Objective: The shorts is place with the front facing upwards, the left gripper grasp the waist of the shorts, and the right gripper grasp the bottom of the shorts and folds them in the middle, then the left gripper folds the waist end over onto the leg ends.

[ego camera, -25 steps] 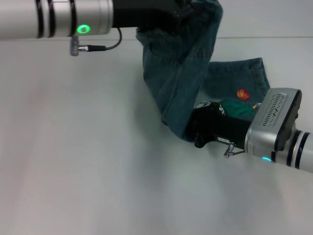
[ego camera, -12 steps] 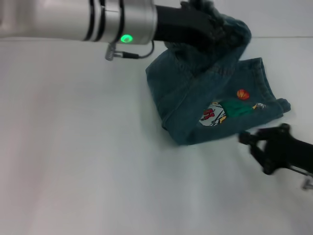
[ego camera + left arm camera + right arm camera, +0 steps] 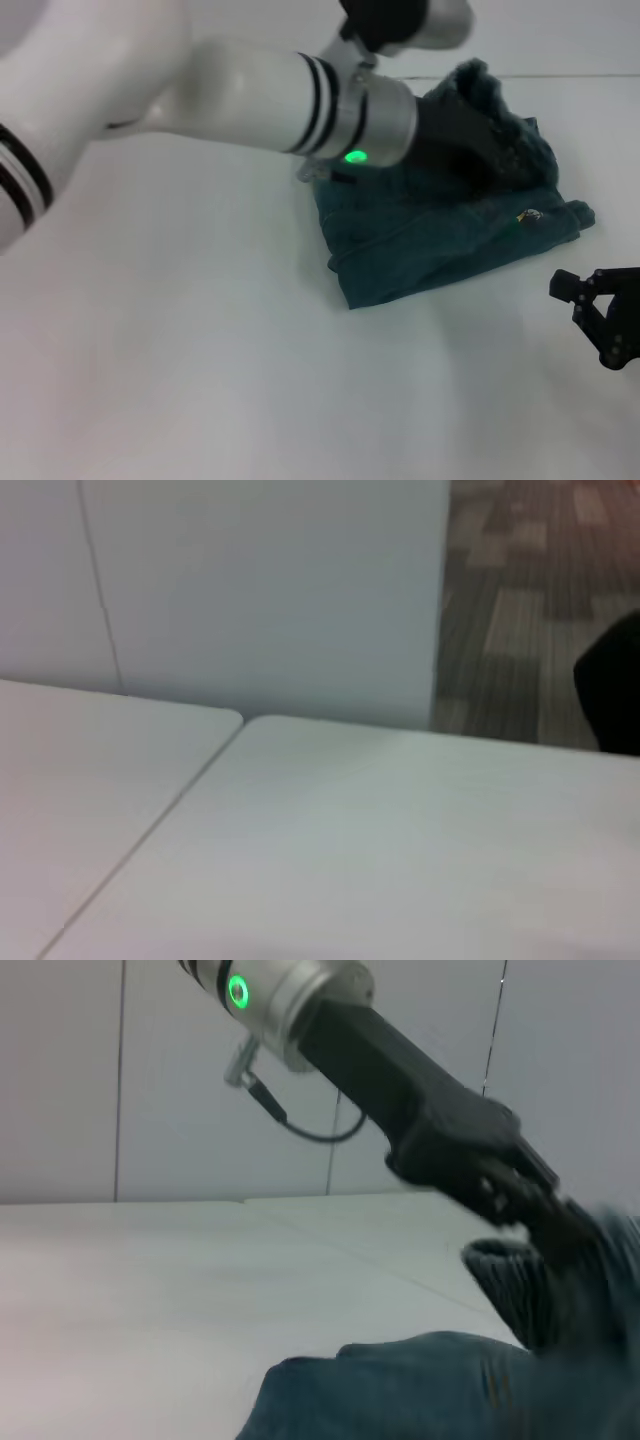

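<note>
While the shorts (image 3: 430,250) lie folded in a blue-green denim bundle on the white table (image 3: 200,380), toward the far right part of the surface in the head view, the left gripper (image 3: 500,150) reaches across them from the robot's left, its black claw low over the right-hand end of the bundle. There the claw is clenched on the waist of the shorts (image 3: 490,90), whose puckered, ruffled band stands up in ridges just behind and around the black fingers. The right wrist view shows the same grip from table level: the black claw (image 3: 545,1225) comes down at a slant and pinches the gathered band (image 3: 500,1280), with a thin black cable looping from the silver wrist and a green light glowing on the wrist ring. Below the claw, the denim lies in flat layers; a small scrap of the embroidered cartoon (image 3: 527,215) peeks out near the right edge, and the leg ends cannot be told apart from the rest of the folded cloth. The right gripper (image 3: 590,300) sits near the right edge of the head view, just off the bundle's near right corner and apart from the cloth, its two black fingers nearly shut and holding nothing. The left wrist view shows bare table, a white wall panel, some carpeted floor and a dark object at the right edge.
</note>
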